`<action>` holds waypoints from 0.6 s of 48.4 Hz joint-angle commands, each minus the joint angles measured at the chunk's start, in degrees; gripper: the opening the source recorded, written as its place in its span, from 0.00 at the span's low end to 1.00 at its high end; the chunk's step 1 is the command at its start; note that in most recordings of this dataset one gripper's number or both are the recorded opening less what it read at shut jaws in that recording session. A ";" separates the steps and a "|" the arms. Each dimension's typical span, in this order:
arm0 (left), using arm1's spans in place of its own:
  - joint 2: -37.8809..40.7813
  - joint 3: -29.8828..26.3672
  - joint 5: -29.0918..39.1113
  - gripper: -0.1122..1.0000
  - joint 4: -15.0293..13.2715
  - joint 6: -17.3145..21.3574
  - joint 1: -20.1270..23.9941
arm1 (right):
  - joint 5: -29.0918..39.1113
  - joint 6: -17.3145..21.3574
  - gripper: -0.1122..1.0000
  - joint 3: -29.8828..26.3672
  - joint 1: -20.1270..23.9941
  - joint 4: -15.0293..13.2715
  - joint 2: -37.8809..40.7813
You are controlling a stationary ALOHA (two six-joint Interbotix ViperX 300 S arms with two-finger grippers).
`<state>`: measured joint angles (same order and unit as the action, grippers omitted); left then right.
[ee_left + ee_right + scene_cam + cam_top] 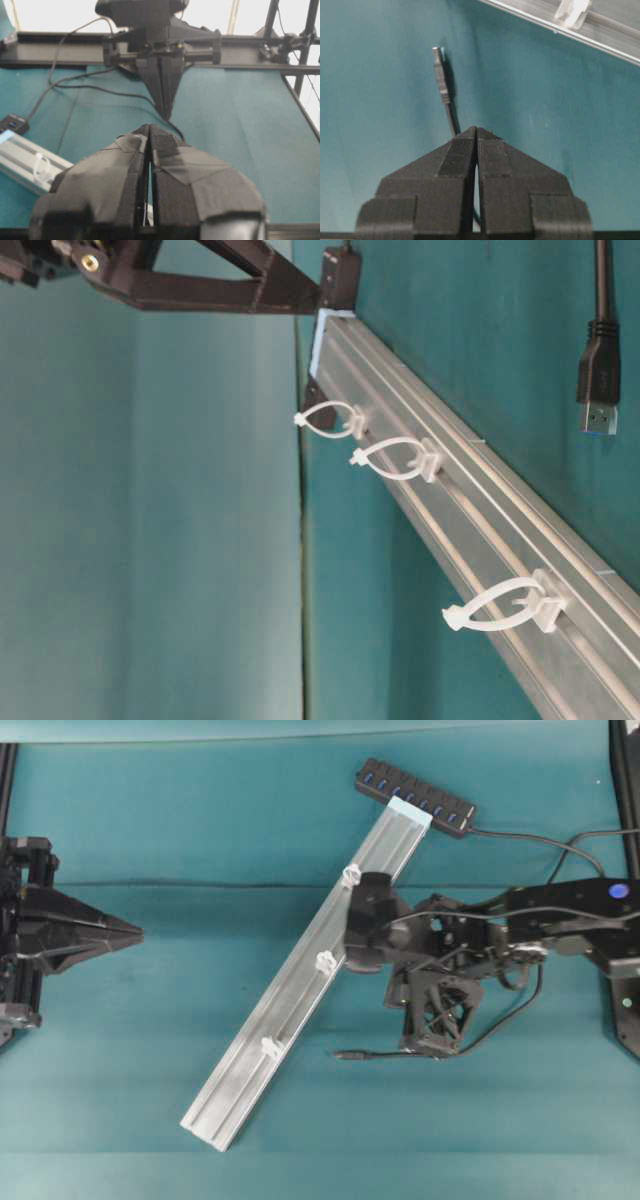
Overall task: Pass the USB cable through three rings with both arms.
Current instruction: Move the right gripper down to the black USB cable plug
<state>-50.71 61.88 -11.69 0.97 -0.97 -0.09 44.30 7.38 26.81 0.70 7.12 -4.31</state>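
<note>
we see our left gripper (135,932) pressed together at the left edge, well apart from the rail (300,982). our right gripper (476,131) has its fingers together above the usb cable (441,82), whose cord runs beneath them; whether it is pinched we cannot tell. the three rings (395,459) stand along the rail, the plug lying beside it.

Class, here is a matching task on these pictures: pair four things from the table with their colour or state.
1. USB plug
2. three rings
3. hub
4. left gripper

a. shut, far from the rail
b. translucent white, clipped along the rail
c. lying on the teal mat, not threaded
d. black, at the rail's far end

Pairs: 1c, 2b, 3d, 4a
</note>
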 commanded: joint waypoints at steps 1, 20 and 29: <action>0.18 -1.49 -0.26 0.09 0.09 0.26 0.18 | 0.26 -0.44 0.14 -1.14 0.79 0.00 1.41; 0.09 -2.02 -0.26 0.09 0.09 0.62 0.18 | 4.57 1.85 0.91 -1.76 3.78 -0.79 5.98; 0.35 -2.20 -0.35 0.09 0.18 0.62 0.18 | 2.55 1.93 0.83 -1.76 4.83 -1.49 9.58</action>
<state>-50.71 61.44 -11.69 0.97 -0.44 -0.09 48.08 8.79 25.49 5.01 5.80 3.52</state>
